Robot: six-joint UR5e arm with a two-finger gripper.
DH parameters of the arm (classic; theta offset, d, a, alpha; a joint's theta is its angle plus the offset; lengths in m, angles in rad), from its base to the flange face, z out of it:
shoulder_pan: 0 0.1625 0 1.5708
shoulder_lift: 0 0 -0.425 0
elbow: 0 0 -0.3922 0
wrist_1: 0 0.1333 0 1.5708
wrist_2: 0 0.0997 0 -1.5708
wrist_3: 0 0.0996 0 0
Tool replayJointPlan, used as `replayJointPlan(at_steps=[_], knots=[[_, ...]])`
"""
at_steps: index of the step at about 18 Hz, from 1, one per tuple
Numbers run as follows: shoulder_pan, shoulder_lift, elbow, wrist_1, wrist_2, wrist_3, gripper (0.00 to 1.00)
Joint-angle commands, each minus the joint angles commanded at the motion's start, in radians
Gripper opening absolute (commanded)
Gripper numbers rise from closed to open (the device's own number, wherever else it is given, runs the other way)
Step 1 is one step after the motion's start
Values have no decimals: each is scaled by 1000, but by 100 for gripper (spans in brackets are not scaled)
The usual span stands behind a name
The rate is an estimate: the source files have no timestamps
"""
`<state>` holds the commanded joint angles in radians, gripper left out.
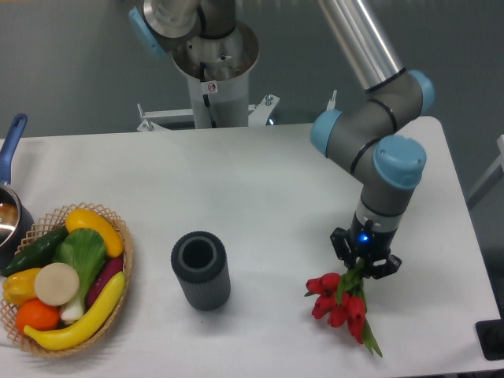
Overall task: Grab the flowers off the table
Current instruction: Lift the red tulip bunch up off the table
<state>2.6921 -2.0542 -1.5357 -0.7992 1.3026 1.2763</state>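
The flowers (340,302) are a bunch of red tulips with green leaves at the front right of the white table (260,181). Their heads point toward the front and their stems run up under the gripper. My gripper (364,266) points down at a slight tilt over the stem end, its black fingers closed around the green stems. The tulip heads hang at or just above the tabletop; I cannot tell whether they touch it. Only the gripped part of the stems is hidden by the fingers.
A dark grey ribbed cylinder vase (201,270) stands upright at the front middle. A wicker basket (118,268) of fruit and vegetables sits at the front left. A pot with a blue handle (12,142) is at the left edge. The robot base (213,71) is at the back.
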Motion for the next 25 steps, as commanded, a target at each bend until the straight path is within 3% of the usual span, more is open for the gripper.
replayJointPlan(at_steps=[2, 6, 12, 25], knots=[[15, 32, 12, 0, -69, -29, 28], [72, 94, 25, 2, -325, -98, 28], [156, 157, 3, 2, -598, -140, 28], [184, 164, 3, 2, -706, -161, 28]])
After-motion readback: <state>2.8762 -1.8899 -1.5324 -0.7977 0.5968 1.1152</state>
